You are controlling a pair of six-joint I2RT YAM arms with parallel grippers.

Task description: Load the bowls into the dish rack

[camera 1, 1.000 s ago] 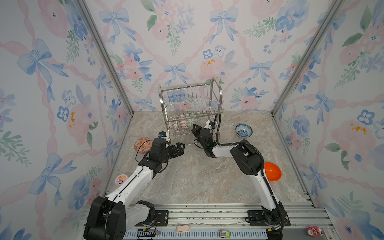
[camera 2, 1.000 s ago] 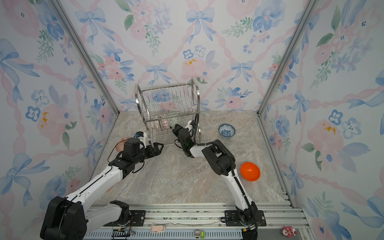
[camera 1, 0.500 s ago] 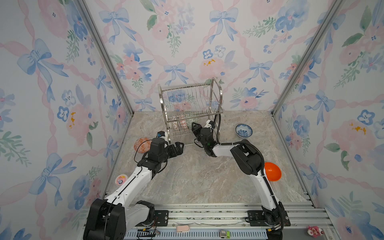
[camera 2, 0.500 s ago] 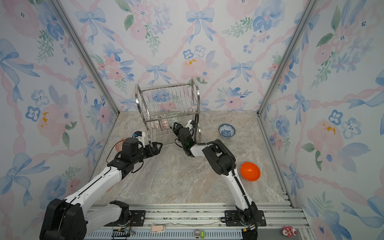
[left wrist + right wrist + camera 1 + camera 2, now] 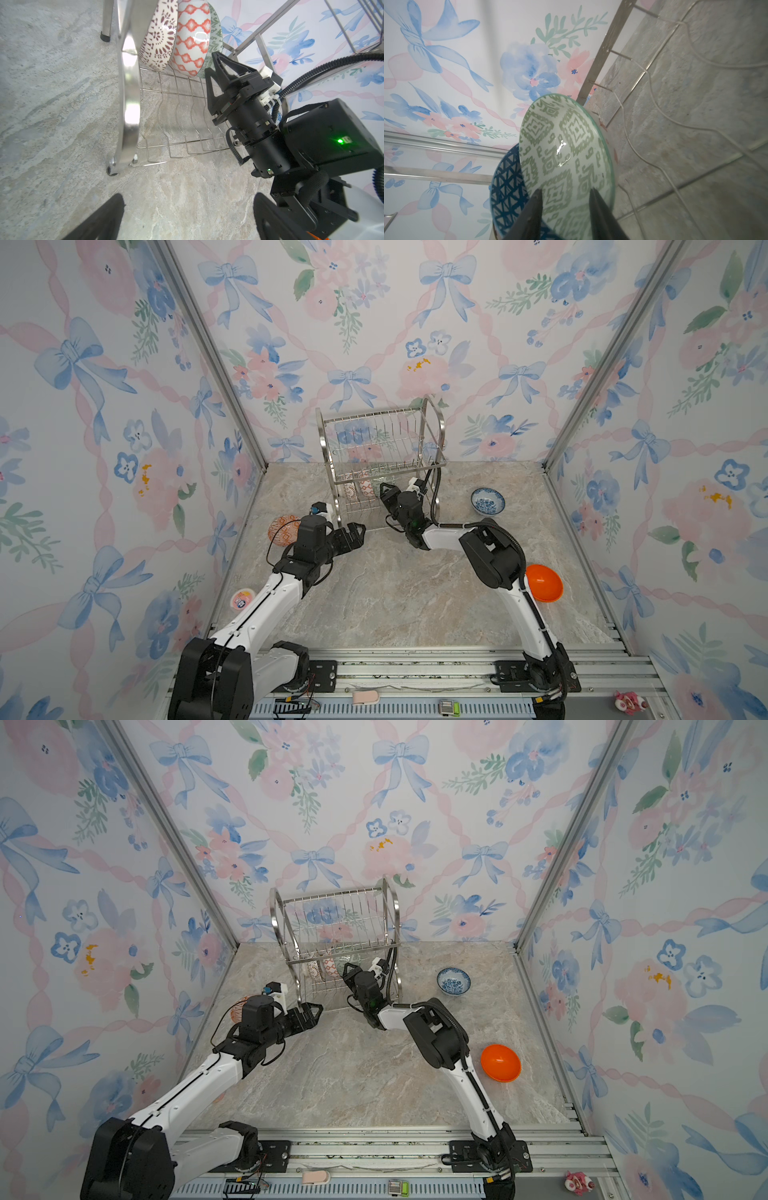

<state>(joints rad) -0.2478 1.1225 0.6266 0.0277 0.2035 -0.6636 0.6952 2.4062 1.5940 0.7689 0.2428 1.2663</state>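
1. Flower-papered walls enclose a marble-look tabletop (image 5: 395, 605); at its back, near the middle, stands the dish rack (image 5: 129, 99)
2. On edge in the rack's lower tier: the green-patterned bowl (image 5: 566, 145), outermost of a row of three. Next to it is an orange-red bowl (image 5: 191, 37), then a maroon-lattice bowl (image 5: 160, 35)
3. Reaching in under the upper tier, the right gripper (image 5: 565, 189) has its jaws apart, the green bowl's lower rim showing between them. Nothing looks clamped; whether a finger touches the bowl cannot be told
4. Just in front of the rack's near-left leg, the left gripper (image 5: 189, 199) is spread wide and empty
5. On the table wait three more: a blue-white bowl (image 5: 487, 502) right of the rack, a plain orange bowl (image 5: 543, 583) beside the right arm, and a patterned orange bowl (image 5: 282, 529) partly hidden behind the left wrist
6. Step in hand, as judged: release of the third bowl — about half the load. The next move calls for drawing the right gripper straight back out without nudging rim or wires — then a reach for the blue-white bowl
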